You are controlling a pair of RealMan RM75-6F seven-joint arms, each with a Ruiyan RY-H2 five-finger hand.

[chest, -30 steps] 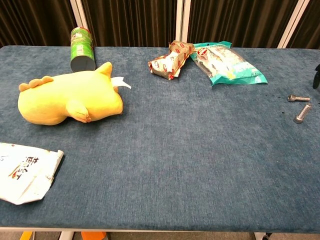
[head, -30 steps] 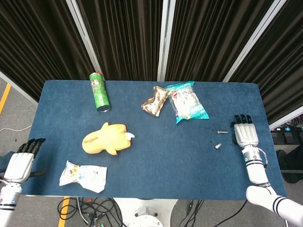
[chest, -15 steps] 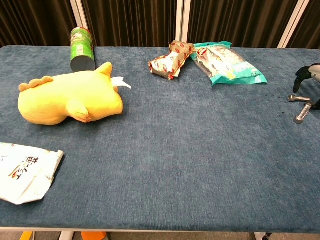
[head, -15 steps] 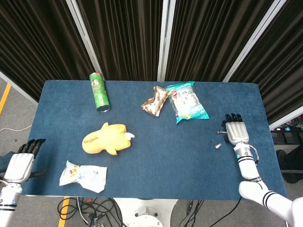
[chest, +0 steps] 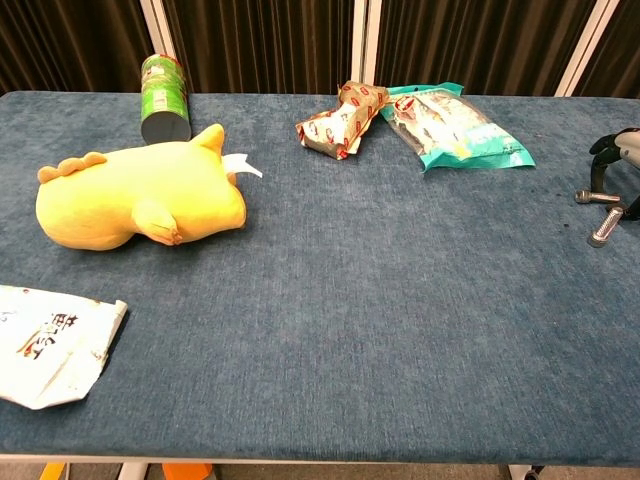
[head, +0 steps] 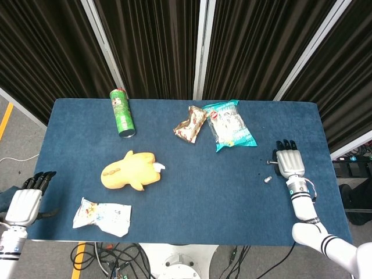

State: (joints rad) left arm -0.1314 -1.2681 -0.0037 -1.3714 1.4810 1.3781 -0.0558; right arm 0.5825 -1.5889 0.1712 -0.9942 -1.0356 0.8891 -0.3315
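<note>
My right hand (head: 289, 161) lies low over the right side of the blue table (head: 203, 203), fingers partly curled and holding nothing. Its fingertips (chest: 612, 148) reach down beside a small metal bolt (head: 271, 162) (chest: 596, 197); I cannot tell whether they touch it. A second bolt (head: 268, 179) (chest: 603, 228) lies just in front, apart from the hand. My left hand (head: 26, 197) hangs off the table's left edge, fingers extended and empty, nearest to a white snack packet (head: 103, 216) (chest: 50, 345).
A yellow plush toy (head: 129, 171) (chest: 140, 200) lies left of centre. At the back stand a green can (head: 122, 113) (chest: 165, 98), a brown snack wrapper (head: 190, 123) (chest: 340, 120) and a teal bag (head: 231, 125) (chest: 455, 125). Dark curtains hang behind.
My right hand has slid left and forward towards the upper bolt and come into the chest view. The left hand and the objects have stayed put.
</note>
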